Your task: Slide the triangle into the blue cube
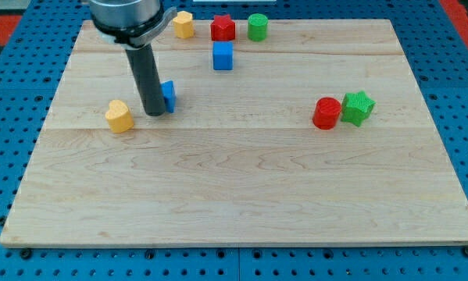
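Looks like a robotics lab bench. Pale wooden board (241,179) laid over blue perforated mounting plate (7,94), holes showing from 9 to 3 o'clock. Red edging (460,16) at 1 o'clock.

Blue triangle (169,95): you see roughly its right half; the rest is hidden behind the rod, upper-left board.
Blue cube (223,55): upright, near the view's top, apart from the triangle.

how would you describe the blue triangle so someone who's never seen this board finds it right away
Start at the dark rod coming down over the wooden board in the view's upper left; my tip rests on the wood there. The blue triangle sits right against the rod's right side, partly hidden by it. It is smaller and lower down than the blue cube, and the yellow block lies on the rod's other side.
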Controlling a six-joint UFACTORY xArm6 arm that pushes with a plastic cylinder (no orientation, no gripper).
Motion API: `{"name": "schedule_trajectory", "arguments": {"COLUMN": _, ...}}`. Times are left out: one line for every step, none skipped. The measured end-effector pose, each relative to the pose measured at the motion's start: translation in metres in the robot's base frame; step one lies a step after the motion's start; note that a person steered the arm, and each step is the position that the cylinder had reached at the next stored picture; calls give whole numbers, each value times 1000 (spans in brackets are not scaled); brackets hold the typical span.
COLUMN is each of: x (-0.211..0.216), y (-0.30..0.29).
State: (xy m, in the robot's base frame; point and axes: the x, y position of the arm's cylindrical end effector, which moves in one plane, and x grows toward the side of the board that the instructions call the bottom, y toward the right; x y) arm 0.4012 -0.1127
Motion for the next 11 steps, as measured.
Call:
{"name": "schedule_trajectory", "arguments": {"x": -26, "y": 5}}
{"name": "schedule_trajectory", "arguments": {"x": -28, "y": -25}}
{"name": "schedule_trajectory", "arguments": {"x": -31, "y": -2}}
{"name": "schedule_trajectory", "arguments": {"x": -46, "y": 5}}
{"name": "schedule_trajectory", "arguments": {"x": -65, "y": 1}}
{"name": "schedule_trajectory", "arguments": {"x": -70, "y": 14}}
{"name": "schedule_trajectory", "arguments": {"x": -80, "y": 15}}
{"name": "schedule_trajectory", "arguments": {"x": -95, "y": 13}}
{"name": "schedule_trajectory", "arguments": {"x": -98, "y": 35}}
{"name": "schedule_trajectory", "arguments": {"x": -90, "y": 54}}
{"name": "schedule_trajectory", "arguments": {"x": -78, "y": 50}}
